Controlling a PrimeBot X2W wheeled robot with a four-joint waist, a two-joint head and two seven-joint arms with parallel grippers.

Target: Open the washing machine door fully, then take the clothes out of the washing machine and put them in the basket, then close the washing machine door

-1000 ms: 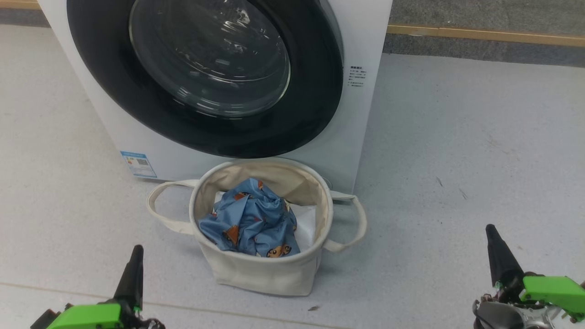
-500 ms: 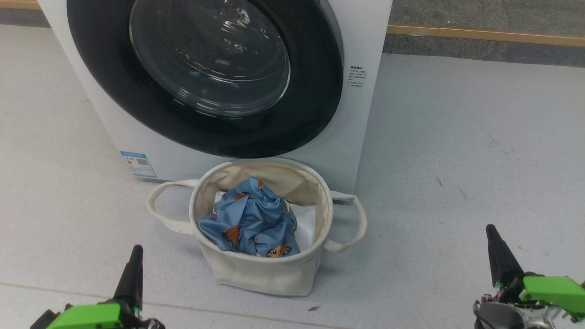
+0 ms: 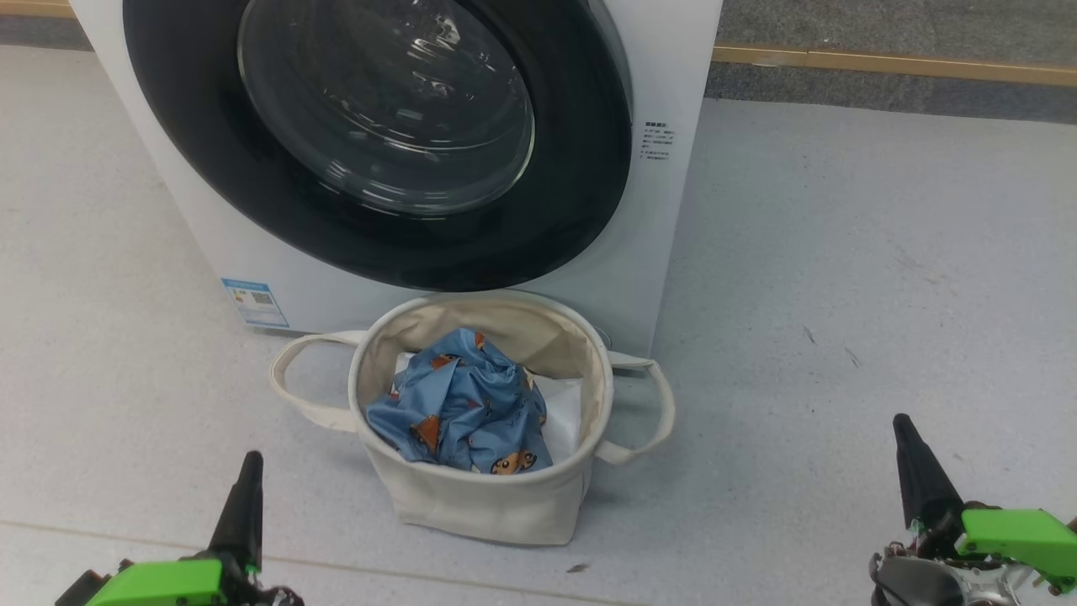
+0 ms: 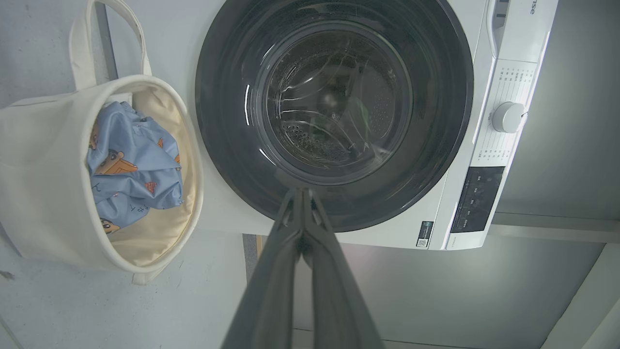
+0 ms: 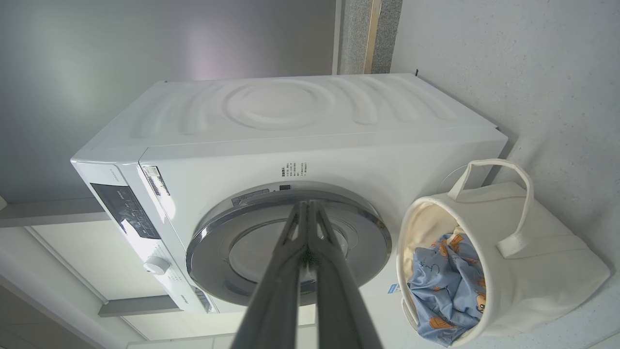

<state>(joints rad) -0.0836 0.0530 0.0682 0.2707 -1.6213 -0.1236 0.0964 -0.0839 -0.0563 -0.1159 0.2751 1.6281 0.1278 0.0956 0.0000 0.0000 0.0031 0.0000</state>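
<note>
Head view shows our left gripper (image 3: 251, 463) low on the left, its two dark fingers pressed together with nothing between them. Our right gripper (image 3: 903, 423) is low on the right, and its fingers are pressed together too, holding nothing. In each wrist view the two long fingers meet at their tips. Both grippers hang over the grey floor (image 3: 841, 252), well apart from each other, and touch nothing. Between them and a bit farther out stands the basket (image 3: 480, 501). It sits upright on the floor with a loop handle on each side. The clothes (image 3: 463, 408) lie bunched up inside the basket, blue with little brown bears. A white sheet (image 3: 566, 418) peeks out from under them on the right side. Just behind the basket is the washer (image 3: 677, 50), and the basket is very near its front. The door (image 3: 580, 168) looks shut, flat against the washer, with its wide black ring all round the clear glass. Through the glass, in the left wrist view, we see the steel drum (image 4: 310, 138) with its small holes. A small blue sticker (image 3: 255, 301) is low on the washer's front, on the left. That view also shows us a white knob (image 4: 507, 117) and a dark panel (image 4: 477, 198).
</note>
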